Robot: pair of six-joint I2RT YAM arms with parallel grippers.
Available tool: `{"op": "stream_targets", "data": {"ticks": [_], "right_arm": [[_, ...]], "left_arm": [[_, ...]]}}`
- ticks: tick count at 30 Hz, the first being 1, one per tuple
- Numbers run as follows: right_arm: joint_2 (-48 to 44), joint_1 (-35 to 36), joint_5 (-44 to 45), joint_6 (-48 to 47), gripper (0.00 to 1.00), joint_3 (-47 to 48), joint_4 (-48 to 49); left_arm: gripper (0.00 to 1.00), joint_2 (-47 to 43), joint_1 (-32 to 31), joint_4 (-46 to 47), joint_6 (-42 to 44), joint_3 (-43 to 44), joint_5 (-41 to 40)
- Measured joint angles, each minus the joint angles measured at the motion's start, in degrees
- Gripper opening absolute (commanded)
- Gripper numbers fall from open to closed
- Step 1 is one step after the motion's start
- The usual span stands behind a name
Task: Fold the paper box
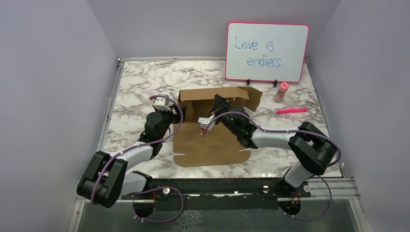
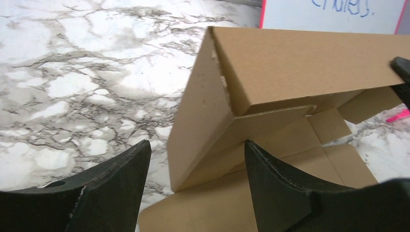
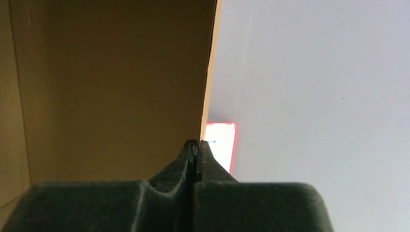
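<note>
The paper box (image 1: 212, 140) is brown cardboard lying mid-table, its front panel flat and its back wall (image 1: 217, 93) raised. In the left wrist view its left side flap (image 2: 203, 121) stands up at the corner. My left gripper (image 2: 197, 143) is open and straddles that flap, with one finger (image 2: 121, 183) over the marble and the other finger (image 2: 280, 188) over the box floor. From above, the left gripper (image 1: 177, 110) sits at the box's left end. My right gripper (image 3: 196, 141) is shut, its tips against the edge of a raised panel (image 3: 111, 87). From above, the right gripper (image 1: 218, 100) is above the box floor, at the front edge of the raised top panel.
A pink-framed whiteboard (image 1: 267, 46) with blue writing stands at the back right. A small pink-capped bottle (image 1: 281, 92) and a pink marker (image 1: 291, 110) lie right of the box. Purple walls enclose the marble table (image 1: 140, 77) on three sides.
</note>
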Motion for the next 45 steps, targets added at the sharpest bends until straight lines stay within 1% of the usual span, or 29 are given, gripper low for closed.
{"op": "stream_targets", "data": {"ticks": [6, 10, 14, 20, 26, 35, 45], "right_arm": [[0.1, 1.1, 0.0, 0.0, 0.01, 0.0, 0.0], [0.3, 1.4, -0.1, 0.0, 0.01, 0.0, 0.3], [0.6, 1.4, -0.1, 0.0, 0.01, 0.0, 0.5], [0.9, 1.4, 0.1, 0.0, 0.01, 0.0, 0.8], [1.0, 1.4, 0.1, 0.0, 0.01, 0.0, 1.1], [1.1, 1.7, 0.1, 0.0, 0.01, 0.0, 1.2], [1.1, 1.8, 0.1, 0.1, 0.01, 0.0, 1.2]], "left_arm": [[0.65, 0.0, -3.0, 3.7, 0.0, -1.7, -0.1], [0.59, 0.3, -4.5, 5.6, 0.0, -1.9, -1.6], [0.57, 3.1, -6.0, 9.3, 0.2, -1.9, -3.5], [0.48, 6.1, -7.9, 13.8, 1.0, -2.2, -7.4], [0.48, 8.4, -9.2, 18.1, 0.3, -3.0, -13.0], [0.51, 14.8, -11.0, 23.6, -1.4, -2.5, -20.4], [0.50, 23.3, -11.8, 30.3, -1.2, 1.3, -30.0]]}}
